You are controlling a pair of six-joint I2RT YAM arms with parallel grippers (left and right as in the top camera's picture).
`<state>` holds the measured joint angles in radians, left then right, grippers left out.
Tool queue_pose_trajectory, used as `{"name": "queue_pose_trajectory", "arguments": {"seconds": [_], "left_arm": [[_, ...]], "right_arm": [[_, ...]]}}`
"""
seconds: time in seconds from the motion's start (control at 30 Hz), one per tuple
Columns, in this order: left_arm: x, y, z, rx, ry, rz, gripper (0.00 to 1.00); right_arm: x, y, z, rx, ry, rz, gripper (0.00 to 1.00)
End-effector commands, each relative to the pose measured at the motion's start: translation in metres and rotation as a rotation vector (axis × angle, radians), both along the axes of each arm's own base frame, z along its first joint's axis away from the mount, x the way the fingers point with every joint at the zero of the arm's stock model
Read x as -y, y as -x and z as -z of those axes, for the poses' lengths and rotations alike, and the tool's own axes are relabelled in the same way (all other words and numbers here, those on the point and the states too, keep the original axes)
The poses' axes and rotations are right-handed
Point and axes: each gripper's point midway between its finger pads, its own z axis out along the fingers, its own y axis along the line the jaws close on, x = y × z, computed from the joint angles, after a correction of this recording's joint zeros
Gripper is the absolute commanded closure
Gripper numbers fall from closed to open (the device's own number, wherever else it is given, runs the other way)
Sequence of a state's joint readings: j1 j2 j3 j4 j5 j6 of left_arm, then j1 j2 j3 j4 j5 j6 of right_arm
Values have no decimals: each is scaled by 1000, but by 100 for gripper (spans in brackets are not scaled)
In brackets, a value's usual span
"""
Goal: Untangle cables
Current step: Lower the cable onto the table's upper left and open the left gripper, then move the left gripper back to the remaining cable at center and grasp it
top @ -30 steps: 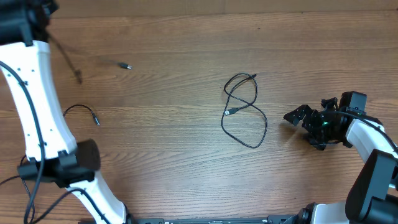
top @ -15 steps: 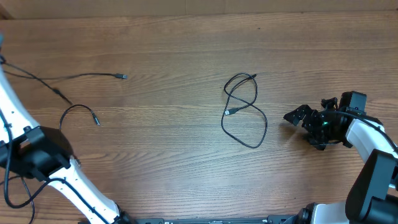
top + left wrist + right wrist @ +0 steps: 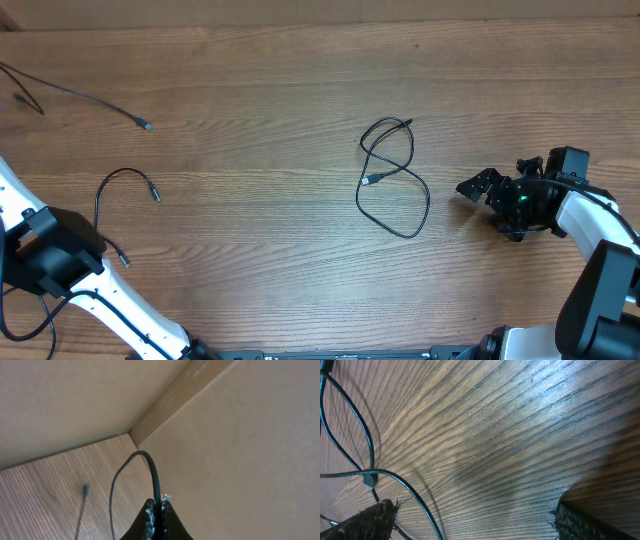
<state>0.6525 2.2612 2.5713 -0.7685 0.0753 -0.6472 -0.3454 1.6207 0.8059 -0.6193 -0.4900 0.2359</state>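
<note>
One black cable (image 3: 392, 180) lies in a loose crossed loop at the table's middle; its strands and a small plug (image 3: 369, 480) show in the right wrist view. My right gripper (image 3: 490, 210) rests just right of that loop, open, with nothing between its fingers (image 3: 370, 521). A second cable (image 3: 120, 180) curves in an arc at the left. A third cable (image 3: 90, 100) runs from the left edge to a plug end. My left gripper (image 3: 156, 510) is out of the overhead view; the wrist view shows it shut on a thin black cable (image 3: 150, 467) near a beige wall.
The left arm's white link and black joint (image 3: 50, 260) hang over the table's front left corner. Beige walls (image 3: 240, 435) meet the wooden table (image 3: 260, 230) at the far left corner. The right arm (image 3: 590, 215) occupies the right edge.
The left arm swung out past the left edge, dragging the upper-left cable and its plug leftward. The arc cable at the left is now fully uncovered. The right arm and middle loop stayed still.
</note>
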Motion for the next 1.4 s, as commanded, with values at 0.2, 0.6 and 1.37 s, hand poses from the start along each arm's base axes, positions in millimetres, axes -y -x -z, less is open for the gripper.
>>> {"name": "queue_pose_trajectory", "arguments": {"seconds": [0.2,0.6,1.37], "left_arm": [[-27,51,51,-302,-40,-213,96],[3,79,190,-588,208,-125,31],[76,150,159,-774,418,-57,0]], "right_arm": [[10,5,8,-37,60,17,0],[10,7,8,-44,57,17,0],[12,-1,7,-10,70,18,0]]}}
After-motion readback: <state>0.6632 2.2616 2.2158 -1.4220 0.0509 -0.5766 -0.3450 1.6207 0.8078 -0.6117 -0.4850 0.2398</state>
